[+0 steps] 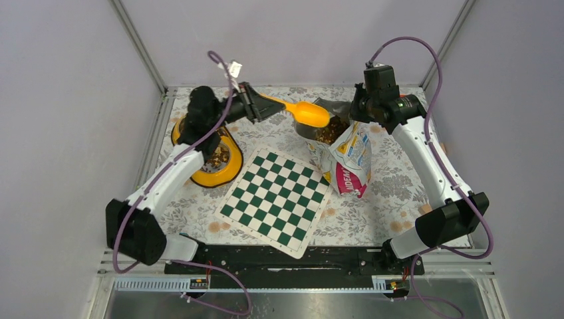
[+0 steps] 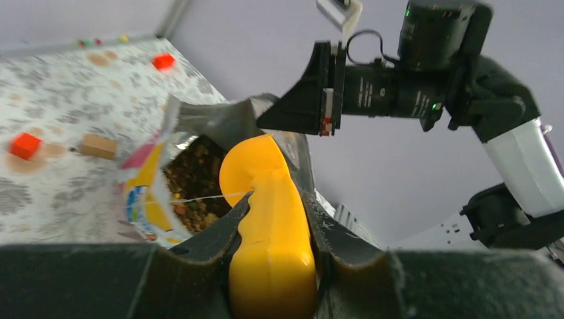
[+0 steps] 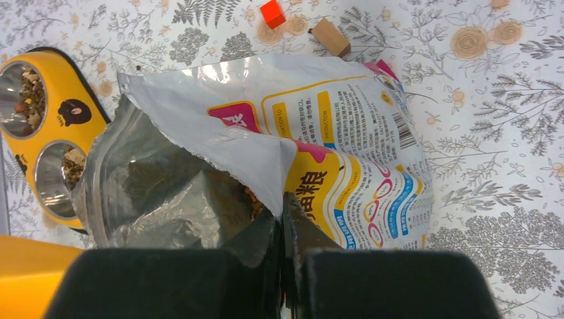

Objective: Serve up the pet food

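My left gripper (image 1: 261, 106) is shut on the handle of an orange scoop (image 2: 269, 219). The scoop's bowl (image 1: 311, 113) hovers over the open mouth of a pet food bag (image 1: 349, 156). The pet food (image 2: 193, 189) shows as brown kibble inside the bag. My right gripper (image 3: 284, 203) is shut on the bag's (image 3: 346, 159) upper rim and holds the mouth open. A yellow double pet bowl (image 1: 199, 174) stands at the left under my left arm, with some kibble (image 3: 28, 93) in its steel cups.
A green-and-white chessboard mat (image 1: 276, 199) lies in the middle of the floral tablecloth. A red cube (image 3: 271, 13) and a wooden block (image 3: 330, 36) lie beyond the bag; another red cube (image 2: 163, 61) is farther off. Walls enclose the table.
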Robot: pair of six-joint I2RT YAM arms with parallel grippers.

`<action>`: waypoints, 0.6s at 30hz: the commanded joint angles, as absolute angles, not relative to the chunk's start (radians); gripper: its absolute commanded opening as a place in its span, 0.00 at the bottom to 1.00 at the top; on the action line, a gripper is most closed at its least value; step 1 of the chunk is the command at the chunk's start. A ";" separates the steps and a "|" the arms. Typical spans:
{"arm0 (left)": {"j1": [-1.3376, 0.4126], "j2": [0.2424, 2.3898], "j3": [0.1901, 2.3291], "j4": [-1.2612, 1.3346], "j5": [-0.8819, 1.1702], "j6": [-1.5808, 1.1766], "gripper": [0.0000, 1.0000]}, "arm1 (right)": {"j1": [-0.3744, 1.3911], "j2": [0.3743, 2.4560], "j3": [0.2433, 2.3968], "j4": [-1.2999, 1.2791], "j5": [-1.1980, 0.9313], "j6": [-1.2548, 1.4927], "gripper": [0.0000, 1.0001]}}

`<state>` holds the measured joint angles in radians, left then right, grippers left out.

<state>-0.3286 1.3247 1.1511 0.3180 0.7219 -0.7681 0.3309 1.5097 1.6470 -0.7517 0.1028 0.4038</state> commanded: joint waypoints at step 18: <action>-0.615 1.796 1.667 -0.367 0.288 -0.459 0.00 | 0.434 1.514 1.693 -0.636 0.124 0.341 0.00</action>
